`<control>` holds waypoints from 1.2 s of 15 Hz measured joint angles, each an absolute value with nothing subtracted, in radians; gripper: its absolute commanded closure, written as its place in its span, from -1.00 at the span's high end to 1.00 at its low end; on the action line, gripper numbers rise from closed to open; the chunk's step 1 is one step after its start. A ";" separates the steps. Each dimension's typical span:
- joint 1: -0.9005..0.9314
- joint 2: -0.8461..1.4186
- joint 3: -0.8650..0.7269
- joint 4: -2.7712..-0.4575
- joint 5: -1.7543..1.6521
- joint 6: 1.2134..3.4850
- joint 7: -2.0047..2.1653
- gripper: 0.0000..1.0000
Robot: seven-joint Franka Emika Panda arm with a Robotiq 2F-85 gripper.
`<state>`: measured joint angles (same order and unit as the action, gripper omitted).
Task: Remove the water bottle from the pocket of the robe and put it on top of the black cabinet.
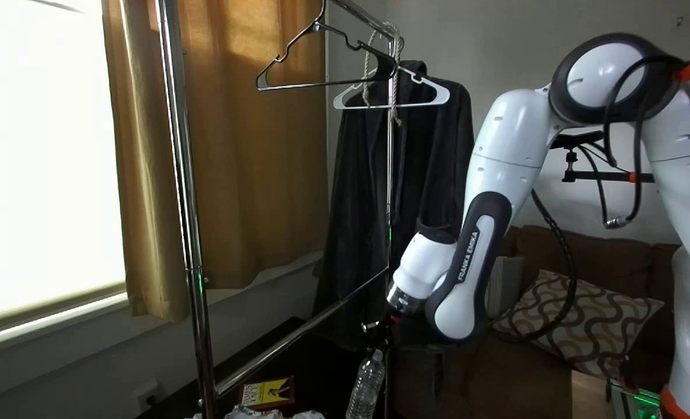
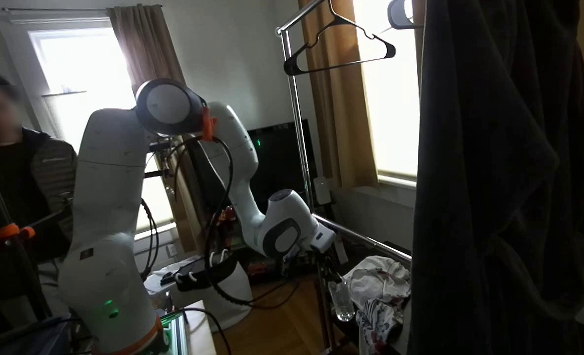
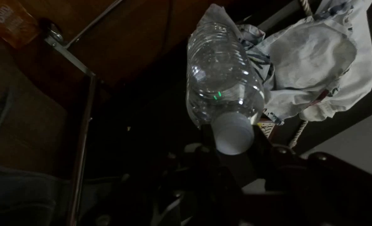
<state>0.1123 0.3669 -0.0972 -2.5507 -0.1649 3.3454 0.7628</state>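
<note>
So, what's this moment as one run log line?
claw: shut on plastic water bottle near cap | pose: tilted, cap up, apart from robe | release: not yet

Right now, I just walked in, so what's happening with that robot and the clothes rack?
A white robot arm has its gripper closed on a see-through water bottle, holding it by its top end. The bottle is out of the dark robe, which hangs by the metal rack. It's near a crumpled pale cloth; whether its base touches the black cabinet is hard to tell. The grip hasn't been released yet. A person stands in the background of an exterior view.
</note>
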 measured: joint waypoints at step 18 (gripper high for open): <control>0.663 0.931 -0.395 -2.229 0.525 3.491 0.473 -0.37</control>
